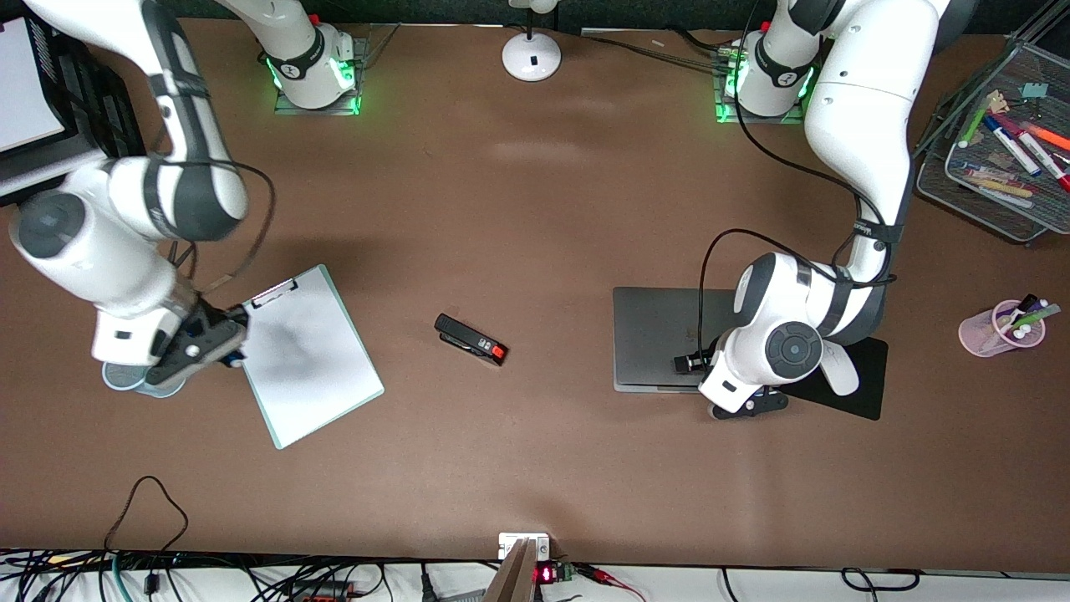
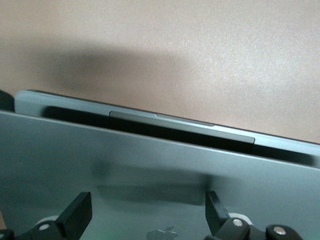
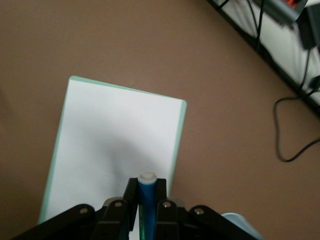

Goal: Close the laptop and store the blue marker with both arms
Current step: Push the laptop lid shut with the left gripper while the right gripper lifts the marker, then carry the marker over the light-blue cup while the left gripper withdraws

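The silver-grey laptop (image 1: 656, 334) lies toward the left arm's end of the table. Its lid (image 2: 150, 165) is almost down, with a thin dark gap above the base's front edge (image 2: 200, 125). My left gripper (image 1: 746, 405) (image 2: 147, 212) hovers just over the lid near the apple logo. It is open, and its fingers (image 2: 79, 214) are spread wide with nothing between them. My right gripper (image 1: 234, 351) (image 3: 146, 187) is shut on the blue marker (image 1: 236, 361) (image 3: 147, 192), whose white end pokes out past the fingertips. It holds the marker over the corner of a white clipboard (image 1: 309, 355) (image 3: 120, 140).
A pale blue round holder (image 1: 125, 378) (image 3: 240, 222) stands beside the clipboard under the right arm. A black stapler (image 1: 471, 339) lies mid-table. A white mouse (image 1: 838, 368) sits on a black mousepad (image 1: 861, 393) by the laptop. Toward the left arm's end are a pink pen cup (image 1: 1007, 328) and a mesh tray (image 1: 978, 201).
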### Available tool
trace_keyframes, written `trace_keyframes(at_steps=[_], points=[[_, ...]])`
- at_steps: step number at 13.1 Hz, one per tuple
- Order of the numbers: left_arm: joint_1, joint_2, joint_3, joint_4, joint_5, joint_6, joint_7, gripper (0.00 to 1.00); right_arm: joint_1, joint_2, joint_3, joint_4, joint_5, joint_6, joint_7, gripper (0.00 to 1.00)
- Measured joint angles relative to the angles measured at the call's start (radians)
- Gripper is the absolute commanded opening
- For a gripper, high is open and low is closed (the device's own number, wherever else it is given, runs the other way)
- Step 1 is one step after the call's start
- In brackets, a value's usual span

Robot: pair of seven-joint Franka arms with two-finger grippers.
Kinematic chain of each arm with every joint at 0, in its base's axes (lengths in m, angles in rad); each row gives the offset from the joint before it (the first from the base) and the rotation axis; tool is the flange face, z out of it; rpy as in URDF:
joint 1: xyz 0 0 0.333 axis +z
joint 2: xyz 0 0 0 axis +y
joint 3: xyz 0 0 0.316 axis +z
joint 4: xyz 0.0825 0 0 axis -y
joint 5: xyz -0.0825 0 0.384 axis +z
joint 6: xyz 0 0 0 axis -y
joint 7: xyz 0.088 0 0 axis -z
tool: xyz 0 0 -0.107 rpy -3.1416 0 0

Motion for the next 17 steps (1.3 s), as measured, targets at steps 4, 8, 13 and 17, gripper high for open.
trace_keyframes(at_steps=[4,8,13,17], points=[[0.000,0.009,0.000,0.001,0.000,0.007,0.004,1.00,-0.095,-0.030,-0.003,0.012,0.002,0.005,-0.313,0.00],[-0.002,0.006,-0.002,0.020,0.000,0.008,0.014,1.00,-0.113,-0.074,-0.002,0.018,0.074,0.002,-0.549,0.00],[0.025,-0.109,0.016,0.059,0.000,0.005,0.029,1.00,-0.208,-0.078,-0.004,0.017,0.364,-0.137,-0.948,0.00],[0.132,-0.256,0.018,0.060,0.000,-0.060,0.076,1.00,-0.268,-0.076,-0.004,0.017,0.497,-0.261,-1.277,0.00]])
